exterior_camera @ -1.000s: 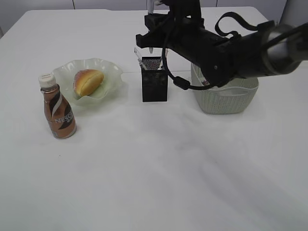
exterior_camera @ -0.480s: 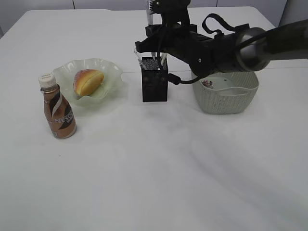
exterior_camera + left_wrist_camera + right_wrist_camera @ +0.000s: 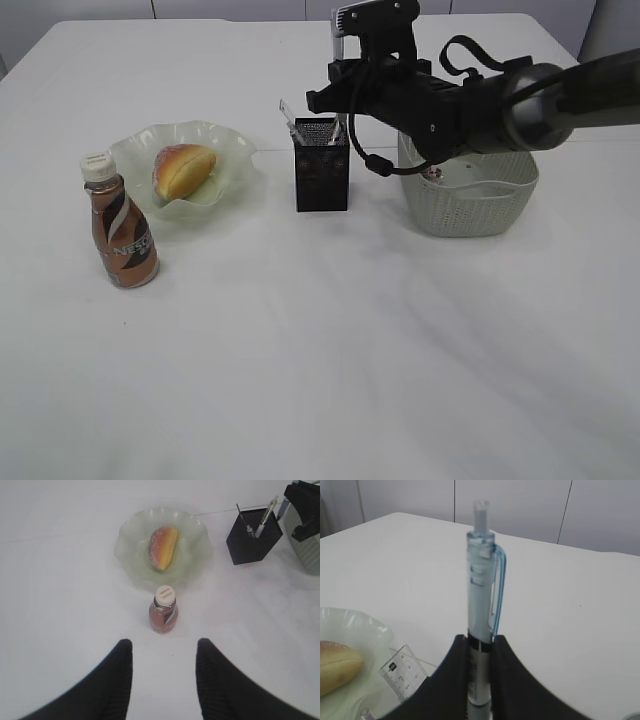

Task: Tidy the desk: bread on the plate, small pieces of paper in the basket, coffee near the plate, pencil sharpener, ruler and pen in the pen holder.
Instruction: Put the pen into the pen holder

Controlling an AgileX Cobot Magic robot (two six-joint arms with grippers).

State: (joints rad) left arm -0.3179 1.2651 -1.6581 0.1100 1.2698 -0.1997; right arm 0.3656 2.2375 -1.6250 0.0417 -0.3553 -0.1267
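right jaws clenched on pen (image 3: 482, 605); exterior hides grip. left jaws released, probably empty.

A white desk (image 3: 300, 350) carries 4 things, all in its far half. The coffee bottle (image 3: 119, 222) stands upright toward the left edge, just in front of the pale green plate (image 3: 230, 150). The black mesh pen holder (image 3: 321, 178) stands near the middle of the far half, right of the plate and apart from it. The pale basket (image 3: 470, 205) sits further toward the right edge, apparently not touching the holder.
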